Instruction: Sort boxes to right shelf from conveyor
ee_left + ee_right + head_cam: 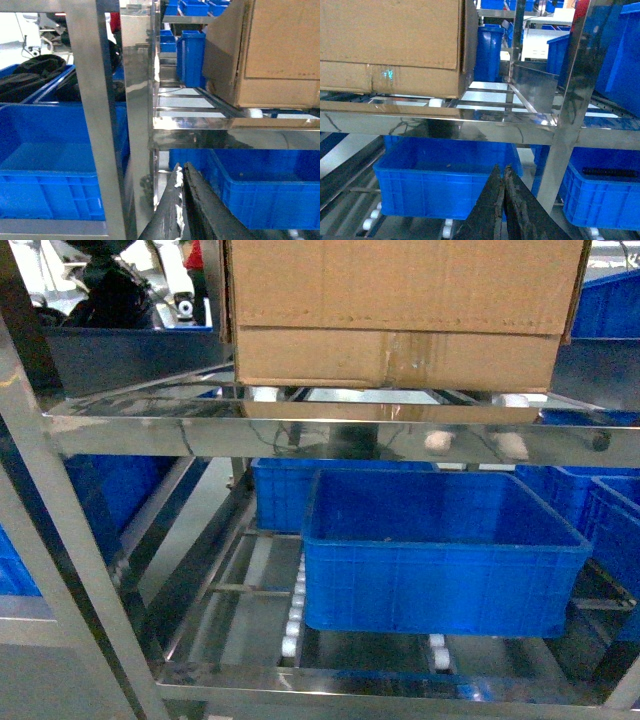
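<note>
A brown cardboard box (400,310) with a taped seam sits on the upper tier of the steel shelf (300,430), resting on its white rollers. The same box shows at top right in the left wrist view (280,55) and top left in the right wrist view (390,45). My left gripper (181,170) is shut with nothing in it, low and to the left of the box, below the tier's front rail. Below and right of the box, my right gripper (502,171) is also shut and empty. Neither gripper touches the box. The conveyor is out of view.
A blue plastic bin (440,550) stands on the lower roller tier under the box. More blue bins sit left (45,165) and right (605,190). Upright steel posts (100,125) (570,115) stand close beside each gripper.
</note>
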Motion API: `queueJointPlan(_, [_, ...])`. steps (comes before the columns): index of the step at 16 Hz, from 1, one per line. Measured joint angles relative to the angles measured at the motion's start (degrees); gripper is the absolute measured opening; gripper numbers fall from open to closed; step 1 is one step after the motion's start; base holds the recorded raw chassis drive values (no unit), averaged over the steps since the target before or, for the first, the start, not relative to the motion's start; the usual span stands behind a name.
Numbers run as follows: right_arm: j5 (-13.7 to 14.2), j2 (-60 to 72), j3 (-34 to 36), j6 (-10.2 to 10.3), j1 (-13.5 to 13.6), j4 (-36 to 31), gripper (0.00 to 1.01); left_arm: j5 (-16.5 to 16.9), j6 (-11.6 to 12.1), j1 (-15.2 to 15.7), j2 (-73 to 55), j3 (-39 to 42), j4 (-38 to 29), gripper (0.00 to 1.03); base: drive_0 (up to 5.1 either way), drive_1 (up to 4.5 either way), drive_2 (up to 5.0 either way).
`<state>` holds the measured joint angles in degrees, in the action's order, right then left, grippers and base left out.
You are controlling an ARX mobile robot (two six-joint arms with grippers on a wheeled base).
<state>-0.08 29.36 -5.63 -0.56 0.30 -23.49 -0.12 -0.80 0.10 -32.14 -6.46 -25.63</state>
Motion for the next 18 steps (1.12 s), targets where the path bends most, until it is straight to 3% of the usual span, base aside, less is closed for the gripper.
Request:
queueJointPlan(6, [0.0,-10.1,3.5,0.0,0.0,6.5,0.02,0.1,0.0,-0.3,10.7,4.0,6.7,0.02,0.0,0.00,0.0])
queueJointPlan(7, [0.0,-10.9,4.8,0.0,0.0,4.9,0.02,0.1,0.0,-0.3,12.1,4.5,7.1,0.02,0.0,0.00,0.0])
queueJointPlan(13, [0.0,-18.8,4.8,0.1,0.0,12.8,0.02,0.1,0.0,-0.3,20.2,5.6,13.5,0.02,0.0,0.00,0.0])
queueJointPlan(14, [0.0,-20.0,4.8,0.1,0.0,14.5,0.02,0.1,0.0,-0.3,21.4,5.6,14.8,0.02,0.0,0.00,0.0])
queueJointPlan(15, [0.0,-27.5,4.8,0.1,0.0,24.0,0.02,0.1,0.0,-0.3,22.5,5.6,15.9,0.02,0.0,0.00,0.0])
queueJointPlan(16, [0.1,-29.1,4.7,0.1,0.0,23.1,0.02,0.3,0.0,-0.3,28.8,5.6,25.6,0.02,0.0,0.00,0.0])
queueJointPlan(18, [0.0,-29.1,4.8,0.1,0.0,23.8,0.02,0.1,0.1,-0.3,31.5,5.6,26.2,0.02,0.0,0.00,0.0])
